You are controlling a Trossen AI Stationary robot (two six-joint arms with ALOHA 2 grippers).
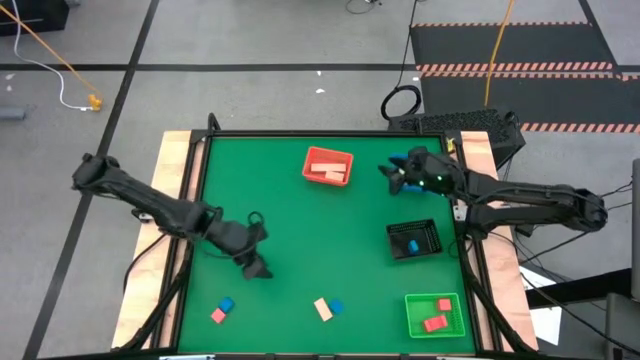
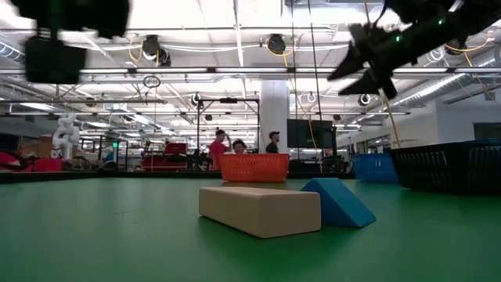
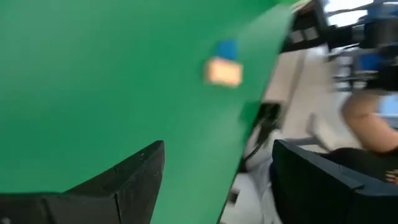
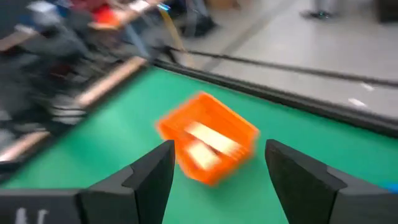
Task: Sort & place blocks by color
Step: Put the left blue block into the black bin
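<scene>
the table (image 1: 280,250) carries four trays and four loose blocks. the orange tray (image 1: 328,165) near the far edge holds pale wood blocks (image 1: 324,167), which suggests it is the bin for that colour. the black tray (image 1: 414,240) on the right side holds one blue block (image 1: 411,245). the green tray (image 1: 435,314) at the near right corner holds two red blocks (image 1: 434,322).

still unsorted: a blue block (image 1: 227,304) touching a pink block (image 1: 218,315) near the front left, and a wood bar (image 1: 322,309) just beside a blue wedge (image 1: 336,306) at front centre. the low view confirms the bar and wedge lie flat on the mat, side by side.

the right gripper (image 1: 393,176) hangs above the table between the orange tray and the black tray, raised clear of the surface. its fingers stand well apart with nothing between them; its wrist view looks down at the orange tray. judged: it is in transit with no load.

the left gripper (image 1: 254,265) hangs well above the mat, left of centre, well apart from both loose pairs. its fingers are spread wide and hold nothing; its wrist view faces the wood bar and blue wedge, so that pair is the likely next pick.

judged progress: partly done, four blocks outstanding. touching pairs risk one block being nudged when its neighbour is taken.
</scene>
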